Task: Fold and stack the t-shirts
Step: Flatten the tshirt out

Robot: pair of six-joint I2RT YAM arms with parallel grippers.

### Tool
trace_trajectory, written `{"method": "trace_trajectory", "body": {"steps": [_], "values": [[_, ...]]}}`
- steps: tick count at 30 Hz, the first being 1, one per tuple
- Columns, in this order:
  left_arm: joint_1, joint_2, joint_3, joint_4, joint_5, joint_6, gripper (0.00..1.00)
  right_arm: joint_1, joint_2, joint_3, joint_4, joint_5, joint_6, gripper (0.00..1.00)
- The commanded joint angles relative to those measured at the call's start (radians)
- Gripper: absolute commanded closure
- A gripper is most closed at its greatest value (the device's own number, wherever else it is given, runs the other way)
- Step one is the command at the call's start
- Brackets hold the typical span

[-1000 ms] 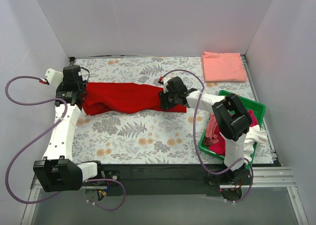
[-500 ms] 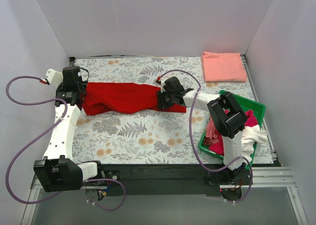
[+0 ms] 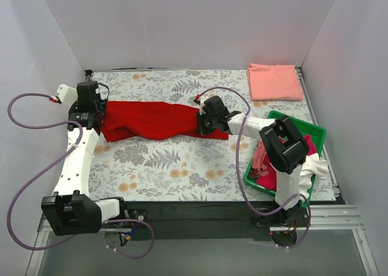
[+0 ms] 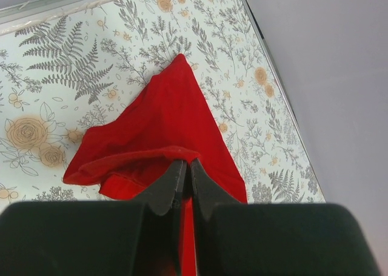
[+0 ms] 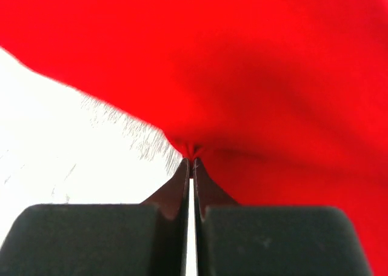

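A bright red t-shirt [image 3: 154,121] lies stretched across the floral table cover between my two grippers. My left gripper [image 3: 98,115] is shut on its left edge; in the left wrist view the fingertips [image 4: 187,164] pinch a fold of the red cloth [image 4: 170,115]. My right gripper [image 3: 205,123] is shut on the shirt's right end; in the right wrist view the tips [image 5: 191,161] pinch a pucker of red cloth [image 5: 254,70]. A folded salmon-pink t-shirt [image 3: 274,81] lies at the far right corner. Magenta, pink and white shirts [image 3: 267,161] sit in the bin.
A green plastic bin [image 3: 303,130] stands at the right near edge, under the right arm. White walls close in the table on the left, back and right. Purple cables loop from both arms.
The right gripper shifted slightly left and then back right, and shut on the red shirt's end. The left arm has not moved.
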Motion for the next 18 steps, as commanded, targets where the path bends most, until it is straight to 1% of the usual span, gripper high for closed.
{"method": "trace_trajectory", "body": {"steps": [1,2,4,9,11,12,14,15,18], "values": [[0.009,-0.031,-0.014,0.014,0.016,0.009,1.0,0.012,-0.205,-0.086,0.029,0.03,0.011,0.99],[0.009,-0.034,-0.017,0.014,0.028,0.008,1.0,0.011,-0.239,-0.15,0.028,0.035,0.012,0.99],[0.007,-0.046,-0.034,0.017,0.042,0.003,1.0,0.009,-0.34,-0.212,0.019,0.062,0.023,0.99],[0.009,-0.065,-0.069,0.027,0.088,0.0,1.0,0.009,-0.559,-0.431,-0.102,0.147,0.06,0.99],[0.009,-0.068,-0.082,0.027,0.094,-0.002,1.0,0.009,-0.609,-0.472,-0.141,0.164,0.064,0.99],[0.009,-0.069,-0.083,0.021,0.095,-0.008,1.0,0.009,-0.649,-0.491,-0.196,0.229,0.07,0.99],[0.009,-0.072,-0.089,0.015,0.098,-0.011,1.0,0.009,-0.686,-0.529,-0.244,0.282,0.087,0.99],[0.009,-0.074,-0.091,0.009,0.097,-0.017,1.0,0.009,-0.722,-0.541,-0.261,0.318,0.09,0.99],[0.009,-0.086,-0.089,0.007,0.12,-0.017,1.0,0.011,-0.787,-0.551,-0.262,0.346,0.087,0.99]]}}
